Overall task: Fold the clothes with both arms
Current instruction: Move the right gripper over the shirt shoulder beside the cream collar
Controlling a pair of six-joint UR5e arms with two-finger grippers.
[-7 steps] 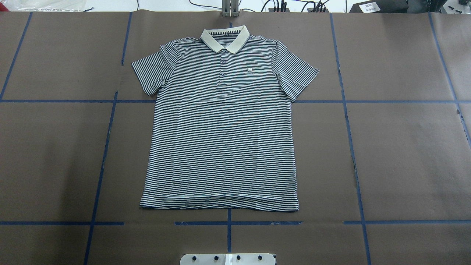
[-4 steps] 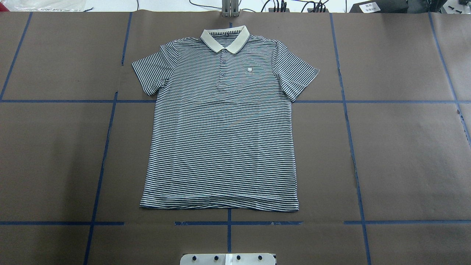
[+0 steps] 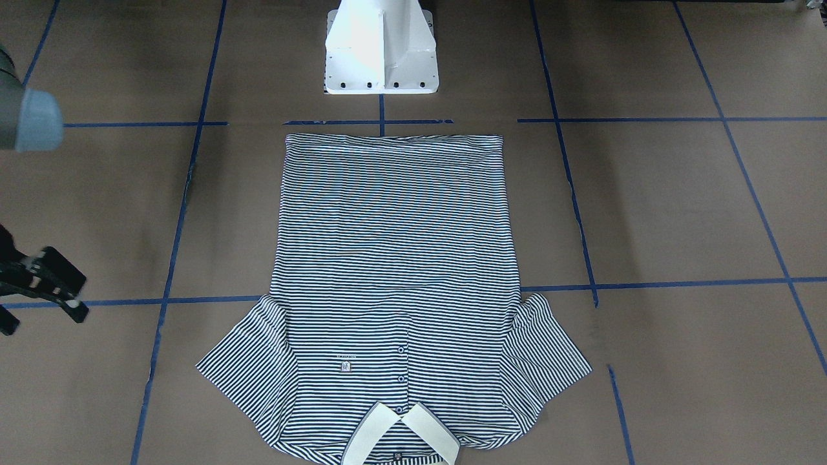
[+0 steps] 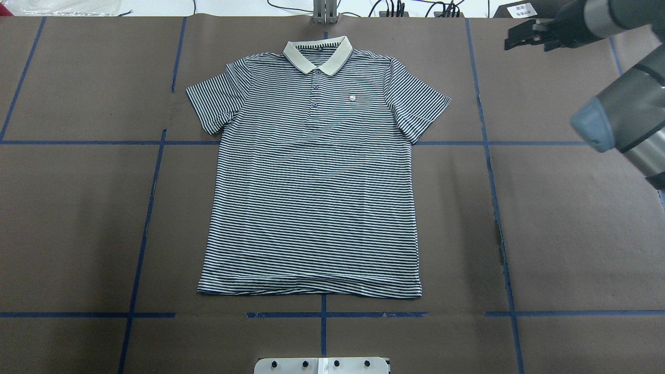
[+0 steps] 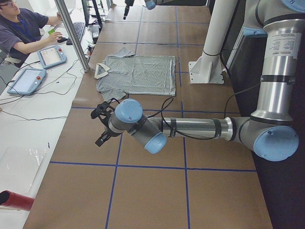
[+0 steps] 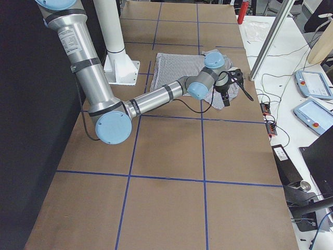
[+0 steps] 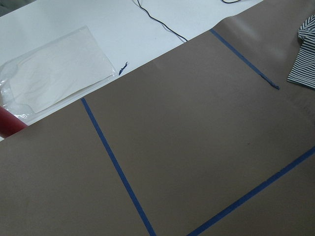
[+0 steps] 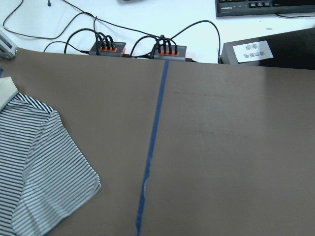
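The navy-and-white striped polo shirt [image 4: 311, 176] lies flat, face up, in the middle of the table, collar [image 4: 318, 54] at the far edge and both sleeves spread. It also shows in the front-facing view [image 3: 394, 258]. My right gripper [image 4: 519, 35] hovers beyond the shirt's right sleeve near the far table edge, apart from the cloth; in the front-facing view [image 3: 58, 287] its fingers stand apart and hold nothing. My left gripper [image 5: 101, 126] shows only in the exterior left view, far off the shirt's left side; it is open, though I cannot tell how wide.
Brown paper with blue tape lines [image 4: 496, 208] covers the table. The white pedestal base [image 3: 381, 48] stands at the near edge behind the hem. Power strips with cables [image 8: 135, 49] lie past the far edge. An operator [image 5: 24, 28] sits at the side desk.
My right arm has come into the overhead view at the upper right, where nothing showed before. The shirt has not moved.
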